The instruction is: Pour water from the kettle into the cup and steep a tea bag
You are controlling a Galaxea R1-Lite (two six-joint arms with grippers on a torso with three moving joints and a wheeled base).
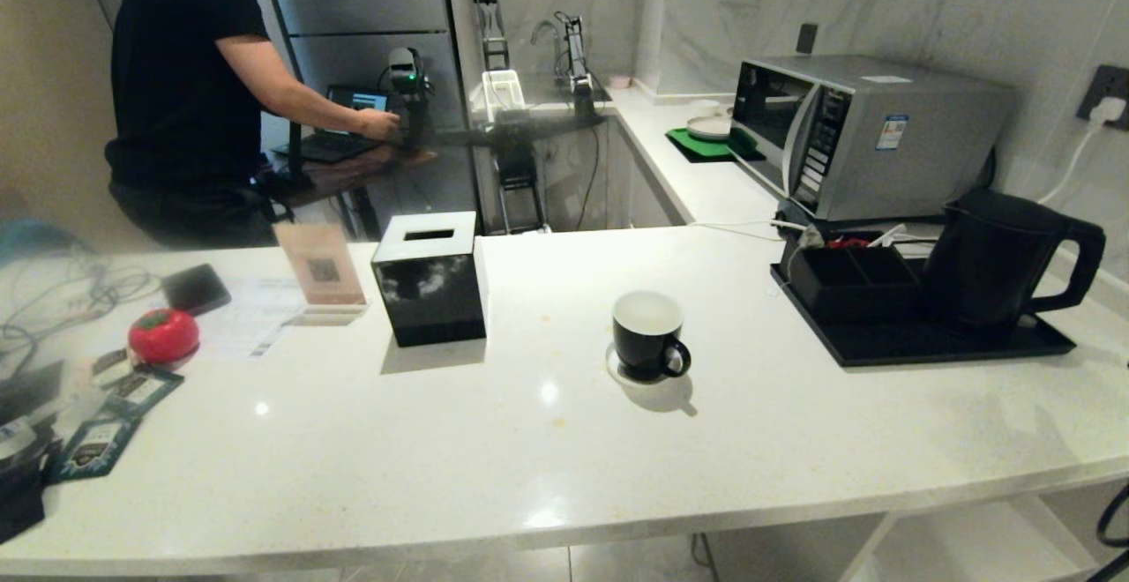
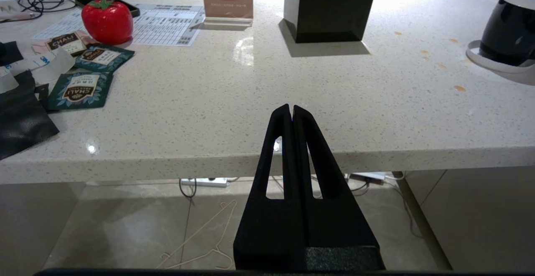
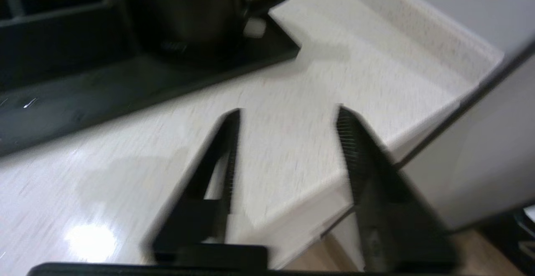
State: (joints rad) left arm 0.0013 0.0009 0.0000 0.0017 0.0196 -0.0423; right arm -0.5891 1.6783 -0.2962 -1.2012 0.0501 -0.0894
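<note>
Two claws off counter: right gripper jaws apart, empty, over counter edge, kettle at 11 o'clock; left gripper pinched closed, above counter height, cup at 2 o'clock.

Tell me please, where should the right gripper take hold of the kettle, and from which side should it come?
Probably the loop handle: it sticks out from the kettle toward the robot's right, away from the cup, with a clear gap. The right gripper, open and empty, could come from that right side.
</note>
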